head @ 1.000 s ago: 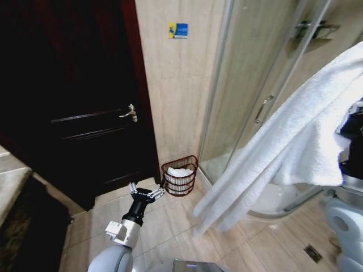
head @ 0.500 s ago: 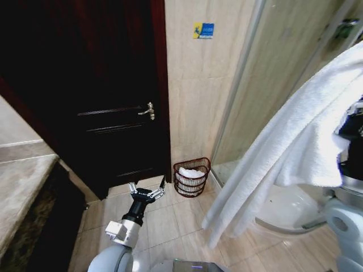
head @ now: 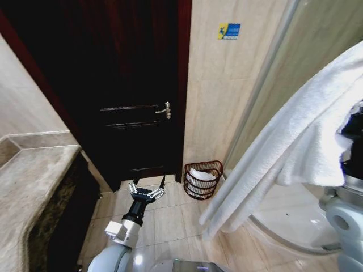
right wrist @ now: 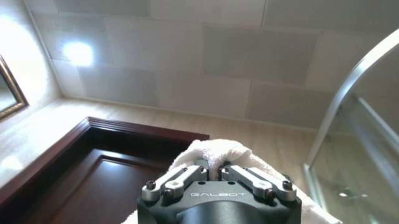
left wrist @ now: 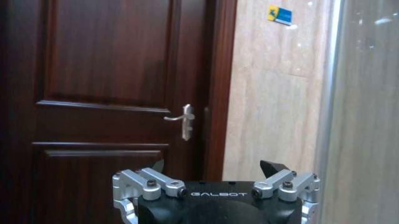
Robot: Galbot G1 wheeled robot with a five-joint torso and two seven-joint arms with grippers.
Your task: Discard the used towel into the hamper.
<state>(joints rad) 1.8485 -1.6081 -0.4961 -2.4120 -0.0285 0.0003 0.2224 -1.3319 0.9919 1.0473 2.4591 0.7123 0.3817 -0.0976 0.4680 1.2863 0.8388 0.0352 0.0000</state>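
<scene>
A: What has shifted?

B: The whole head view has swung; the door (head: 127, 90) and wall tiles sit further right than a second ago, and a stone counter (head: 34, 187) has come in at the left edge. That is the camera turning with the robot, not the things moving.

A: And the towel (head: 295, 141)?

B: Draped from the upper right down towards the floor, as before. The right gripper (right wrist: 215, 173) has its jaws clamped on a fold of it, held high.

A: Where is the hamper (head: 203, 179)?

B: On the floor at the foot of the tiled wall, just beside the door frame and close to the shower glass. Something white lies in it, probably another towel, though it is too small to be sure.

A: The left arm?

B: The left gripper (head: 147, 192) points level at the door, well above the floor tiles, jaws apart, holding nothing, near the hamper but not touching it.

A: So the task?

B: I judge the hamper now sits a little right of the middle of the view, but the towel is not yet over it.
</scene>
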